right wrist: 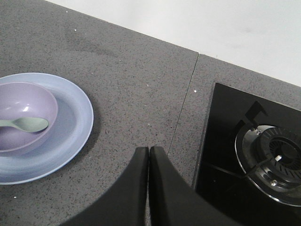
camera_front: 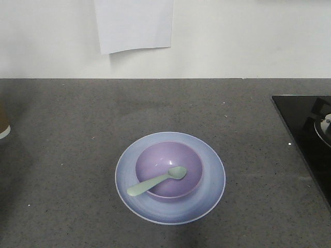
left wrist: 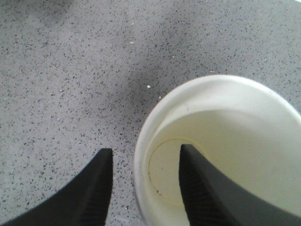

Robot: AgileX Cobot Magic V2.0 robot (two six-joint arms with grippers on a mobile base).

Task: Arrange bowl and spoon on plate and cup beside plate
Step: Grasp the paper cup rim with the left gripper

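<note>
The lavender bowl (camera_front: 165, 160) sits in the middle of the pale blue plate (camera_front: 207, 196), and the mint-green spoon (camera_front: 155, 182) lies in the bowl with its handle over the front-left rim. Only a sliver of the brown cup (camera_front: 3, 124) shows at the far left edge of the counter. In the left wrist view I look down into the cup (left wrist: 235, 122). My left gripper (left wrist: 146, 149) is open astride its left wall, one finger inside and one outside. My right gripper (right wrist: 149, 148) is shut and empty over the counter, to the right of the plate (right wrist: 75, 117).
A black stove top (camera_front: 305, 129) with a burner (right wrist: 277, 160) fills the right side of the counter. A seam (right wrist: 183, 108) runs across the grey stone. A white wall with a hanging paper sheet (camera_front: 134, 23) closes the back.
</note>
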